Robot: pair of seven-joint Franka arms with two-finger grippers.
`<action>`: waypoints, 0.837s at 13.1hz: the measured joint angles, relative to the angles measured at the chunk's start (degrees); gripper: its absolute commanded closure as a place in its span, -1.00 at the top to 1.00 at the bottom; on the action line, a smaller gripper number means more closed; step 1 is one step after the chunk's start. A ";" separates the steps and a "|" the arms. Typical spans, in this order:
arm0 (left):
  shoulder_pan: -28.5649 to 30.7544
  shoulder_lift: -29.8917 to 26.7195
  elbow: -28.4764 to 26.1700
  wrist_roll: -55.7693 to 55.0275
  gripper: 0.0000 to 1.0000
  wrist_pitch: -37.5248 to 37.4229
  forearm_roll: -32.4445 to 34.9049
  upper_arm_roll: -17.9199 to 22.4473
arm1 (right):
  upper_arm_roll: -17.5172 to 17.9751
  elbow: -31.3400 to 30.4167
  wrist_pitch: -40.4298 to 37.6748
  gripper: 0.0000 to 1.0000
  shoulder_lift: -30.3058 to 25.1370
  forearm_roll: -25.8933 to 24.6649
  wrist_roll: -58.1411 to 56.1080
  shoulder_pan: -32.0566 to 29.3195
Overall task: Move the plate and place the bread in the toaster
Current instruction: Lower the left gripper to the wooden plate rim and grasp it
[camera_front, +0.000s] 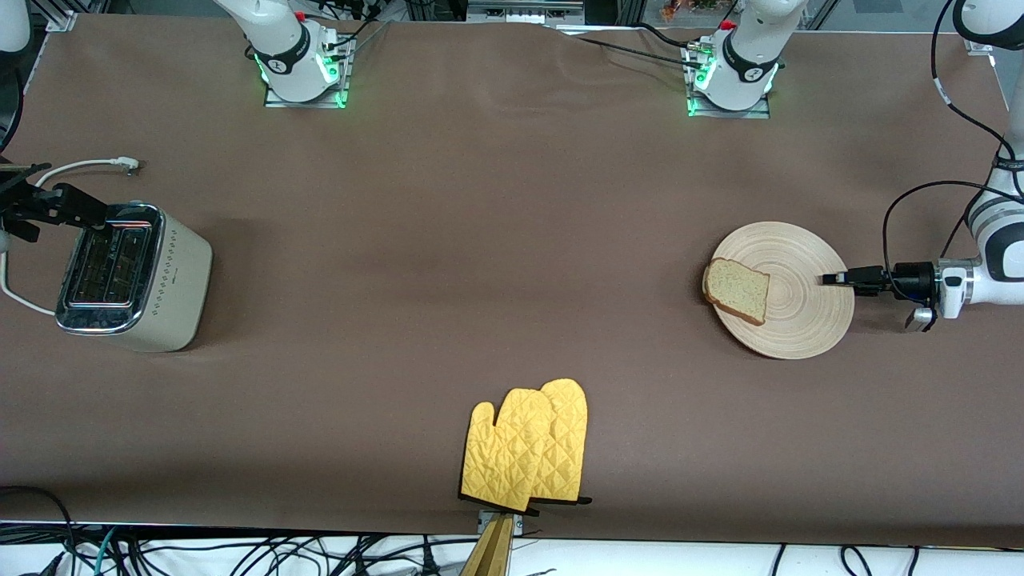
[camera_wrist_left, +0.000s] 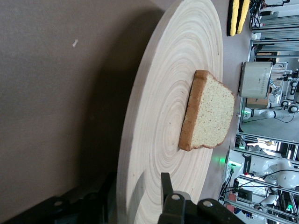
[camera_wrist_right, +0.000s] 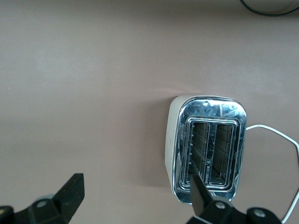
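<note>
Left gripper [camera_front: 829,279] down at the rim of the wooden plate [camera_front: 800,264], one finger [camera_wrist_left: 166,186] over the top face and one under, straddling the edge; can't tell if clamped tight yet. Bread slice [camera_front: 738,290] lying on the plate just past those fingertips. Right gripper [camera_front: 88,214] hovering over the toaster [camera_front: 136,276], jaws wide apart, nothing held. Yellow oven mitts [camera_front: 526,456] well apart from both.

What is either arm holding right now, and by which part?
The left gripper has its fingers around the rim of the plate, on the edge toward the left arm's end of the table. The right gripper, open over the toaster, holds nothing.
</note>
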 measured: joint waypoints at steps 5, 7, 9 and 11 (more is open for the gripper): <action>-0.01 0.35 -0.24 0.98 -0.79 0.30 -0.53 -0.09 | -0.02 0.00 0.00 1.00 0.01 0.89 0.00 -0.01; 0.08 0.56 -0.25 2.99 -0.97 0.50 -1.43 -0.10 | -0.04 0.00 0.00 1.00 0.01 0.94 0.00 -0.03; 0.13 0.55 -0.27 3.80 -1.00 0.42 -2.06 -0.12 | -0.05 0.00 0.00 1.00 0.01 0.97 0.00 -0.07; 0.14 0.56 -0.27 4.05 -1.00 0.43 -2.08 -0.12 | -0.05 0.00 0.00 1.00 0.02 0.99 0.00 -0.11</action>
